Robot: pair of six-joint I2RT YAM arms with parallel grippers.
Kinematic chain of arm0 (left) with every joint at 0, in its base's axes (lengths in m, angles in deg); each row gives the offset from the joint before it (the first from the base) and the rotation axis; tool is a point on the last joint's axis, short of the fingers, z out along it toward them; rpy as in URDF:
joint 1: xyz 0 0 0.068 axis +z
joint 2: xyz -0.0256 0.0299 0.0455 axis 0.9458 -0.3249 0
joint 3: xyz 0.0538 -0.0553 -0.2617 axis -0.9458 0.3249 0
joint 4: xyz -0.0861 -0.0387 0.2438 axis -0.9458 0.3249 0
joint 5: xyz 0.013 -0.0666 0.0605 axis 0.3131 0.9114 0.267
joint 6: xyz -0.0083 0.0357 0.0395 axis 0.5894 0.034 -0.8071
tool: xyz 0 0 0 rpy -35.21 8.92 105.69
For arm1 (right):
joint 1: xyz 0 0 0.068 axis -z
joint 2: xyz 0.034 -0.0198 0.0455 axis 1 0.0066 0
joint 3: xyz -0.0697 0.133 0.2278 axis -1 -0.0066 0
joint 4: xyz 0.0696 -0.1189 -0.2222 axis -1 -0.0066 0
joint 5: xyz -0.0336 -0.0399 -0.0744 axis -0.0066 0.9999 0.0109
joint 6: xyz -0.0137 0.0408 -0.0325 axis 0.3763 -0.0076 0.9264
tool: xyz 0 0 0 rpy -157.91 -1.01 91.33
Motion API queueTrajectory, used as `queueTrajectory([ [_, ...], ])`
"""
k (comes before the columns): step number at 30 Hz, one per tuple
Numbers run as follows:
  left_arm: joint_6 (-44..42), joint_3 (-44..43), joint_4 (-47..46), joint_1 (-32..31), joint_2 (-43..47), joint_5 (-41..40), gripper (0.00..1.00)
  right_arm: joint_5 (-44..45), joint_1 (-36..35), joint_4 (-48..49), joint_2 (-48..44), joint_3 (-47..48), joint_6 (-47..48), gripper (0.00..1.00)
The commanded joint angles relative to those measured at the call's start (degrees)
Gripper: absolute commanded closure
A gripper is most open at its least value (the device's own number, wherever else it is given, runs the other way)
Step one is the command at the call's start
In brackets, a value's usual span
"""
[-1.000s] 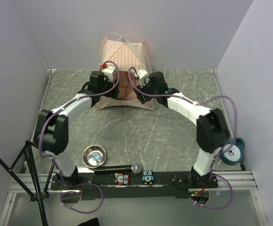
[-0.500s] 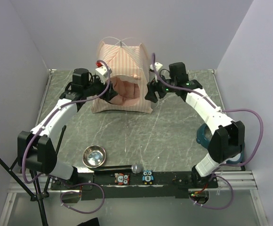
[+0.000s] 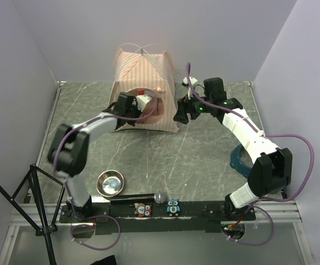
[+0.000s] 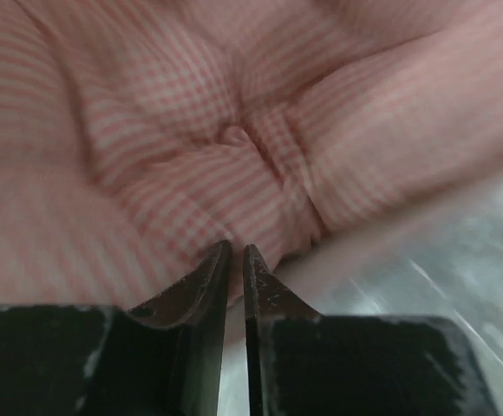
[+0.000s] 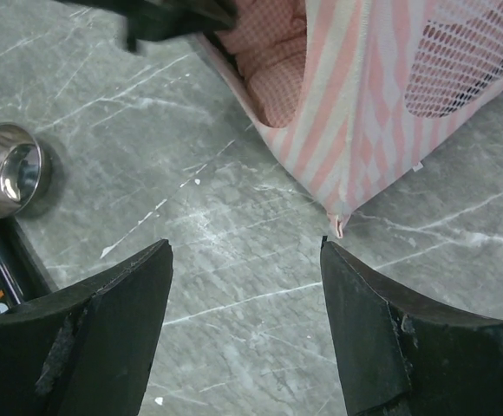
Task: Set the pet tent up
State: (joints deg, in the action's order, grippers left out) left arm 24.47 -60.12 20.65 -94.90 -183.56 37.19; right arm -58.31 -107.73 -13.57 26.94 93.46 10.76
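Left wrist view: a pink checked cushion (image 4: 234, 156) fills the frame, smeared with blur, and runs off at the top and left. The left gripper (image 4: 236, 251) shows only a thin slit between its jaws; we cannot tell whether a fold is nipped there. From above, its tips are lost inside the mouth of the pet tent (image 3: 143, 72), behind its own wrist. Right wrist view: tent cropped at top and right, metal bowl (image 5: 4, 178) clipped by the left edge. A teal object (image 3: 238, 160) lies half under the right arm (image 3: 248, 132); we cannot make it out
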Motion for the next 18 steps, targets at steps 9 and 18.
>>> queueTrajectory([
  [9,-0.8,-2.4,-2.0,-2.1,6.4,0.1,0.38,1.1,1.2,1.3,-5.6,-1.6,0.1,0.25],
  [18,6.6,-1.4,5.0,-0.8,25.7,23.4,0.17,0.7,1.2,3.3,-4.8,-2.1,-1.6,0.24],
])
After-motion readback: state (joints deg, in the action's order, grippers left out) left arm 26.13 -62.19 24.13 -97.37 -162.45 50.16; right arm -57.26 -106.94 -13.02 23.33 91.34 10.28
